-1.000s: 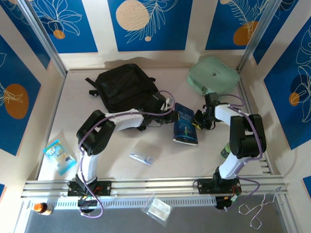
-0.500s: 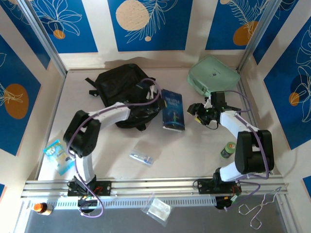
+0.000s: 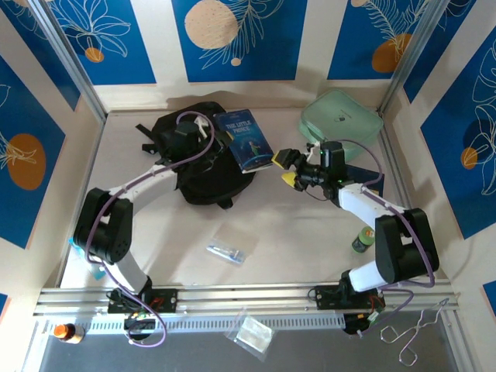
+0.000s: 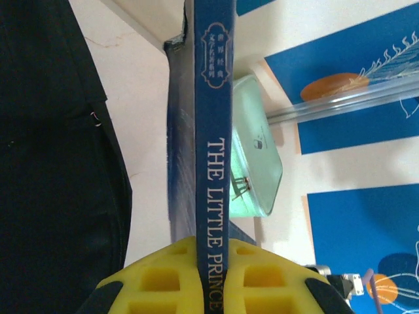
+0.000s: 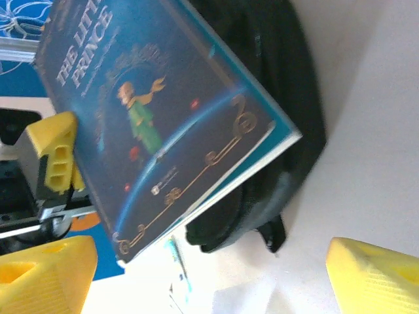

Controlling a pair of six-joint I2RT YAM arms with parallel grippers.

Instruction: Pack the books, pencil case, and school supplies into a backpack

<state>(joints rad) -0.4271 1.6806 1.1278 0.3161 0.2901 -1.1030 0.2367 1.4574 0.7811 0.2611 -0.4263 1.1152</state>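
Backpack (image 3: 203, 167) lies black at the far left of the table (image 3: 310, 232). Your left gripper (image 4: 213, 278) is clamped on the Little Prince book (image 3: 245, 139), spine between the yellow pads, holding it tilted over the bag's right edge. Your right gripper (image 3: 284, 169) hangs spread wide just beside the book's lower corner, gripping nothing. The clear pencil case (image 3: 226, 251) lies nearer you, well apart.
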